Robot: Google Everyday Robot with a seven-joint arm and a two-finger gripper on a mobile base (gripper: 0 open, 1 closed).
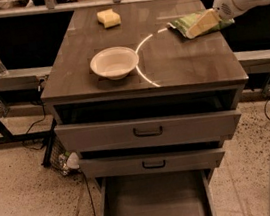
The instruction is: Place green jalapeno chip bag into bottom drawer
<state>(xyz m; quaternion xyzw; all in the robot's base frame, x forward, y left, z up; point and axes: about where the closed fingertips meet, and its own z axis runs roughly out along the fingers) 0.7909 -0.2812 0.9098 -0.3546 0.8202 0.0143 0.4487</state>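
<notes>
Tool (206, 22) at the far right corner of the surface (179, 68), low over the green jalapeno chip bag (179, 22); apart or clamped, cannot tell. Bag apparently not yet lifted. Bottom drawer (154, 205) already open. Left: grasp, carry, release.

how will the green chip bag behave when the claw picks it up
Probably floppy: the green jalapeno chip bag looks like a soft foil pack lying flat on the cabinet top. Likely light, so it may slide if nudged. The claw is right over it at the far right corner.
</notes>
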